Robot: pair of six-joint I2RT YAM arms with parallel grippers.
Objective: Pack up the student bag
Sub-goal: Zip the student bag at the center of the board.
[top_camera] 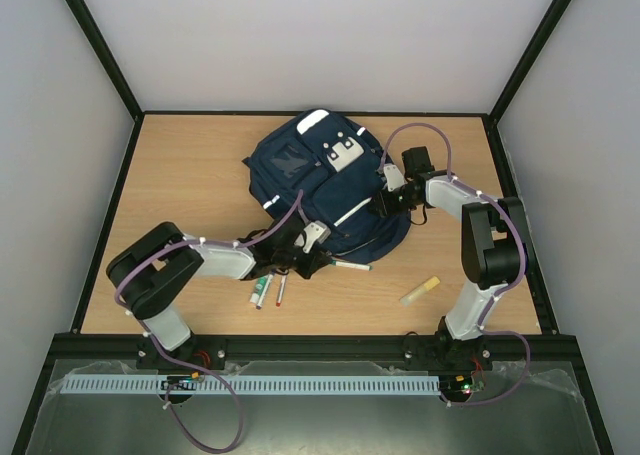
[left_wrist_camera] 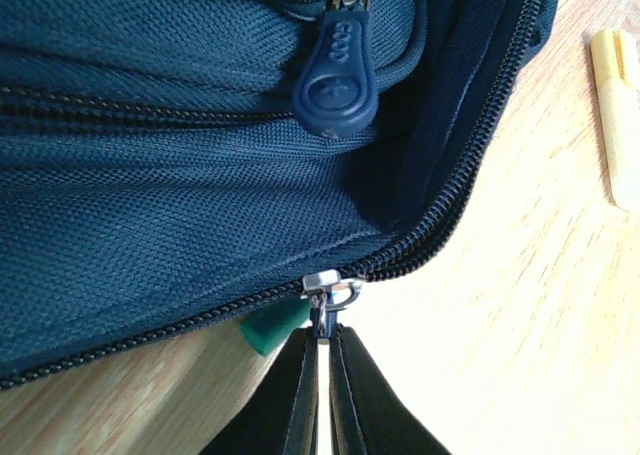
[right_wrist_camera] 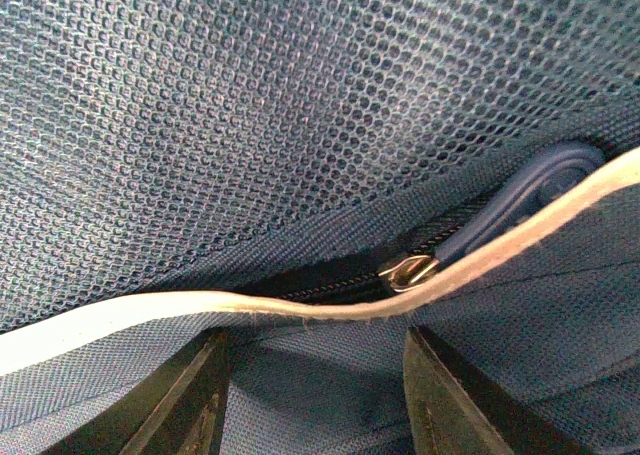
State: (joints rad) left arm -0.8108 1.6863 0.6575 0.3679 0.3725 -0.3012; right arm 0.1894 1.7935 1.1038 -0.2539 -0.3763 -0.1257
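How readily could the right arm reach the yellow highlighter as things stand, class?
Probably yes: the yellow highlighter lies on bare table near that arm's base, though its fingers are against the student bag.

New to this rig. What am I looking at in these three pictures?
Two robot arms are bolted at a table's near edge. The top picture looks down from above and behind them; the other two come from a camera on each wrist. On the table lie the navy student bag, a few pens and a yellow stick. The left tool is shut on the bag's zip pull. The right tool is open, fingers apart against the bag's mesh.
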